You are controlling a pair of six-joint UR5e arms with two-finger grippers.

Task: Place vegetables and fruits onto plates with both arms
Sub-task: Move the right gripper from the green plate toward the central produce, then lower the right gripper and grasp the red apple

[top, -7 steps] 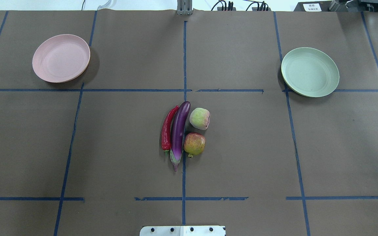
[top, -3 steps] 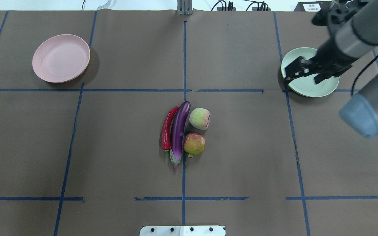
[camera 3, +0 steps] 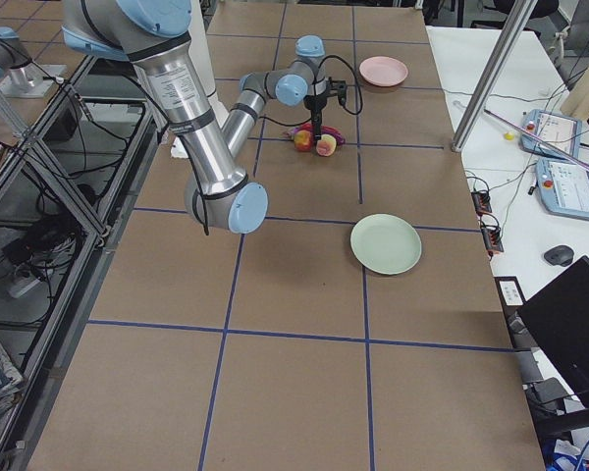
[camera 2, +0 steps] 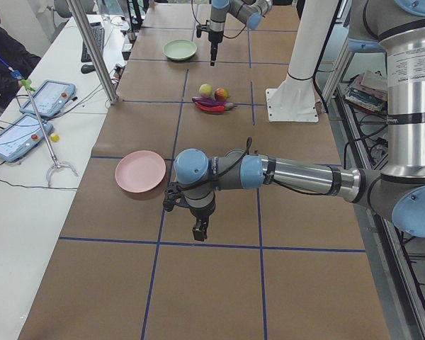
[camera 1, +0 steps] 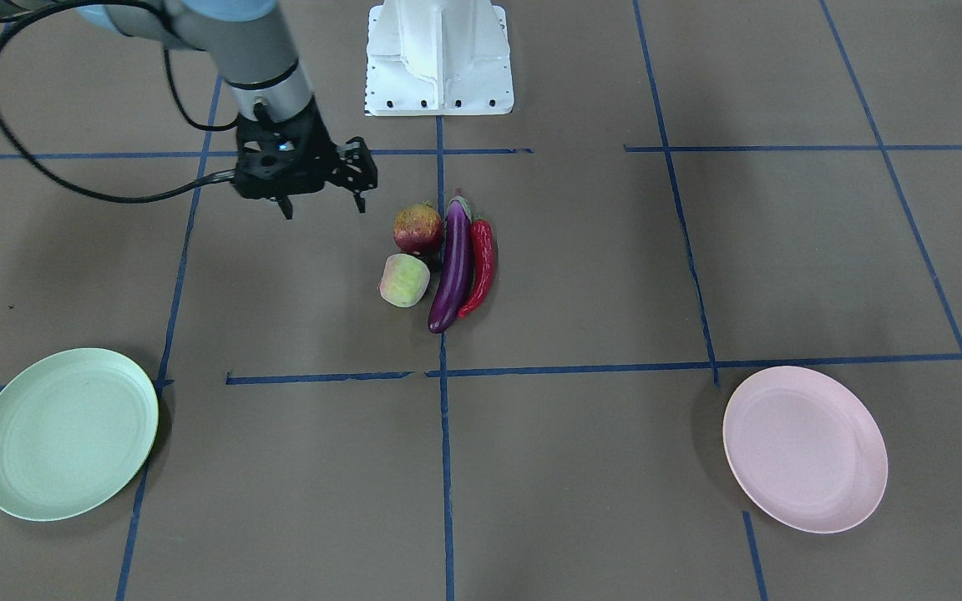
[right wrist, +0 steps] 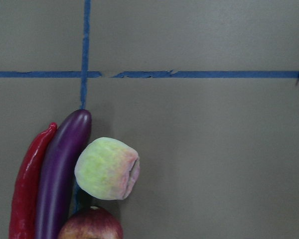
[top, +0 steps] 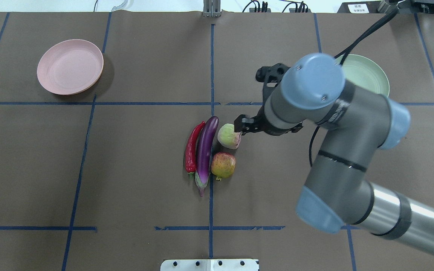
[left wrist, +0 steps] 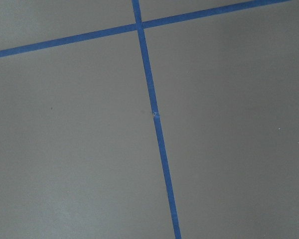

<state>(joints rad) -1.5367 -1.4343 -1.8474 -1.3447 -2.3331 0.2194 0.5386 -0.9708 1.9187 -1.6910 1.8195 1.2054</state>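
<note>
Glossy purple eggplant point(top: 205, 150), red chili point(top: 191, 148), mottled pomegranate point(top: 223, 165), pale peach point(top: 228, 136), pink plate point(top: 70, 67), green plate point(top: 367, 79): 1 each. Right gripper point(camera 1: 322, 207) spread; left gripper point(camera 2: 198, 230), spread too.

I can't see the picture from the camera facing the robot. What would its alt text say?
The robot's right gripper, open and empty, hangs just left of four items clustered in the middle: a pomegranate, a peach, an eggplant and a red chili. An empty green plate sits near the lower left corner, an empty pink plate near the lower right.
</note>
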